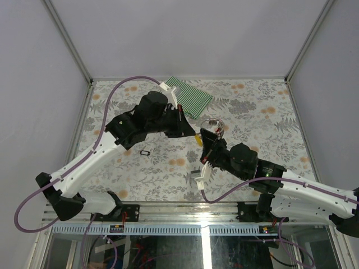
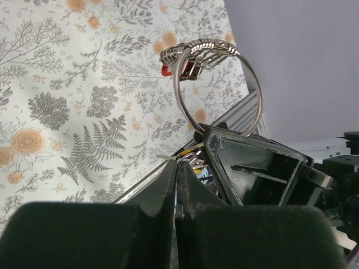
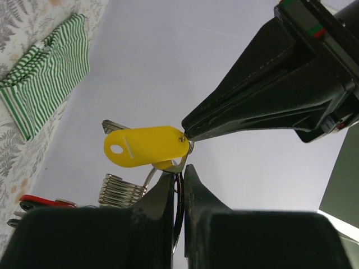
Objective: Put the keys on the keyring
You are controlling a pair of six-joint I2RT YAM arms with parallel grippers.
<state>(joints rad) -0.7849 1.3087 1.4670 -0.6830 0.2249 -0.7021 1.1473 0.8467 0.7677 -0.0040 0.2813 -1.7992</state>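
Observation:
The keyring (image 3: 119, 190), a bunch of thin silver wire rings with a red tag (image 3: 38, 200), is held above the table by my right gripper (image 3: 178, 175), which is shut on its large ring (image 2: 220, 84). My left gripper (image 3: 187, 129) meets it tip to tip and is shut on the head end of the yellow-tagged key (image 3: 147, 147). That key's tag and blade stick out sideways just above the right fingertips, touching the ring. In the top view both grippers (image 1: 194, 135) (image 1: 206, 142) meet at the table's middle. The black-tagged key (image 1: 145, 152) lies on the table to their left.
A green-and-white striped cloth (image 1: 192, 95) lies at the back of the flowered table (image 1: 252, 106). White walls stand at the sides and back. A metal rail (image 1: 185, 207) runs along the near edge by the arm bases.

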